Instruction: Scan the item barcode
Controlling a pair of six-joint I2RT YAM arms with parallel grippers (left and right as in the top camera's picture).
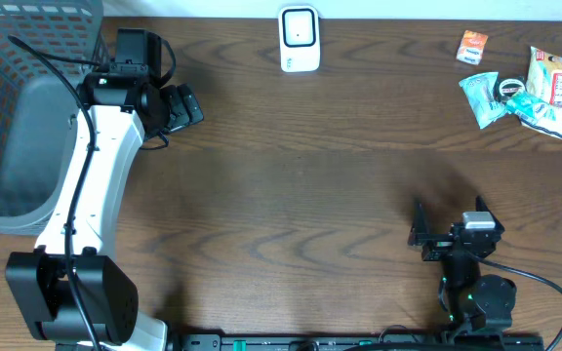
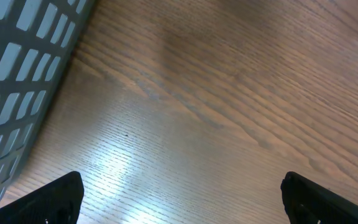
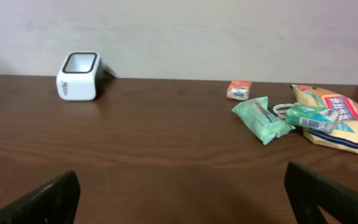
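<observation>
A white barcode scanner stands at the table's far edge; the right wrist view shows it at the far left. The items lie at the far right: a small orange packet, a green pouch, a small green box and a yellow snack bag. My left gripper hangs open over bare wood beside the basket. Near the front edge my right gripper is open and empty, facing the items from far off.
A grey mesh basket fills the left end of the table, and its wall shows in the left wrist view. Dark wood tabletop lies between the two arms.
</observation>
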